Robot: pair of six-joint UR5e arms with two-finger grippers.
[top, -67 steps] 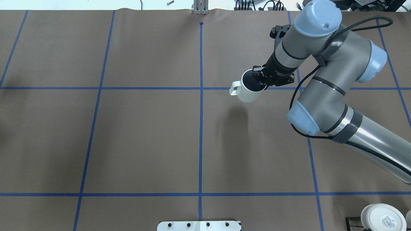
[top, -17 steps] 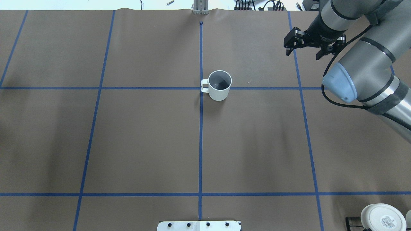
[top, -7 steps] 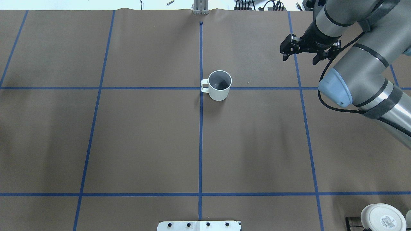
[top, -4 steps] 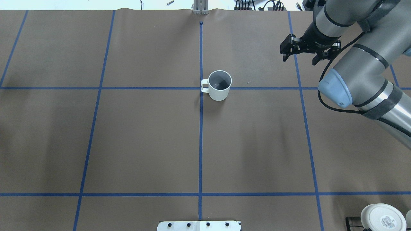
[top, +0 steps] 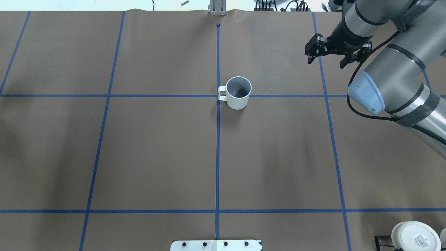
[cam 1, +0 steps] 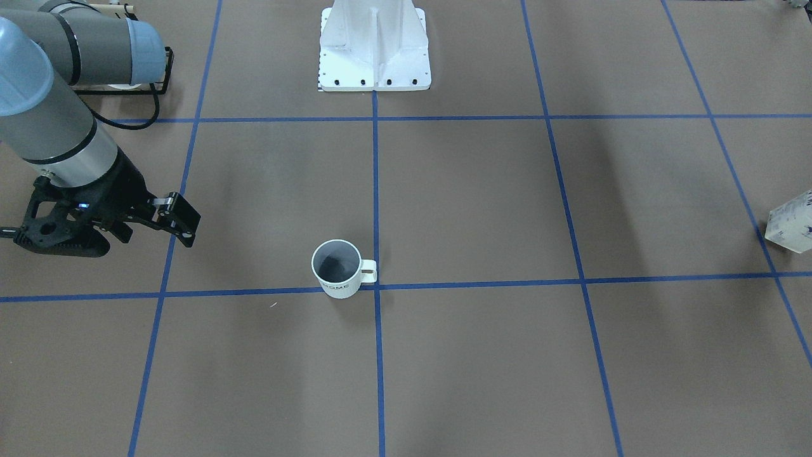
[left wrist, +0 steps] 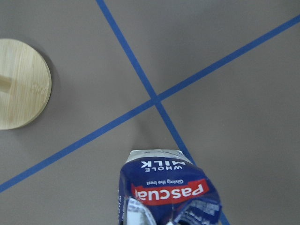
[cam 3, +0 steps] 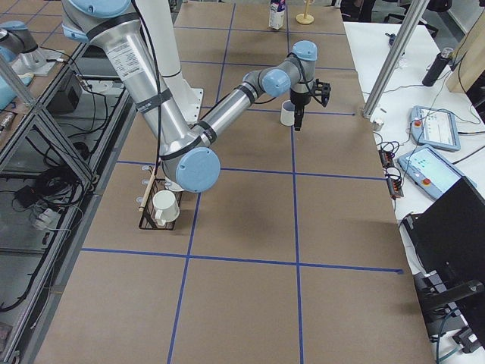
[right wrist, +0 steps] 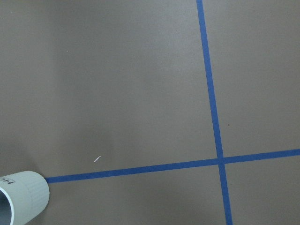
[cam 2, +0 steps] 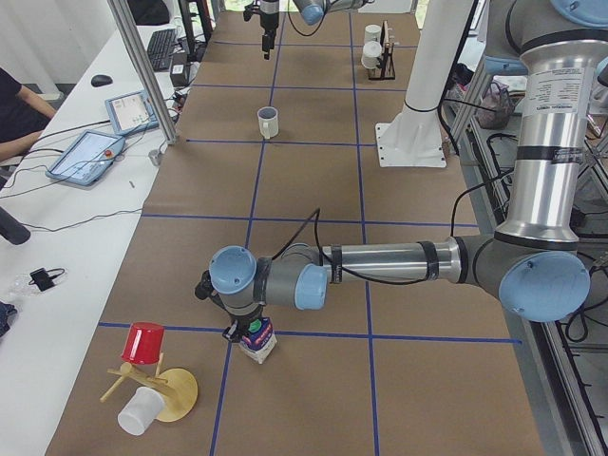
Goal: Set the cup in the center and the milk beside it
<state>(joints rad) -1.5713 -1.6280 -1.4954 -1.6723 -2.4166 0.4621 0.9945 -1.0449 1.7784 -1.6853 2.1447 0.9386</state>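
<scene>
The white cup (top: 238, 93) with its dark grey inside stands upright just right of the center (top: 218, 96), handle over the tape line; it also shows as the cup (cam 1: 337, 270) and, at a corner, the cup (right wrist: 21, 199). My right gripper (top: 326, 60) hangs open and empty far to the cup's right. The blue and white milk (cam 2: 256, 340) stands by a tape crossing at the table's left end, and the milk (left wrist: 168, 192) fills the bottom of the left wrist view. My left gripper (cam 2: 247, 325) is right over its top; I cannot tell whether it grips.
An upright wooden mug tree with a red cup (cam 2: 143, 342) and a white cup (cam 2: 140, 410) stands beside the milk. A black wire rack with white mugs (cam 3: 161, 208) stands by the robot's right side. The white robot base (cam 1: 374, 47) sits mid-table. A person (cam 2: 17, 106) sits at the side desk.
The right gripper set the cup down by the center, let go and pulled away to the far right. Over the last second it only shifted slightly farther back.
</scene>
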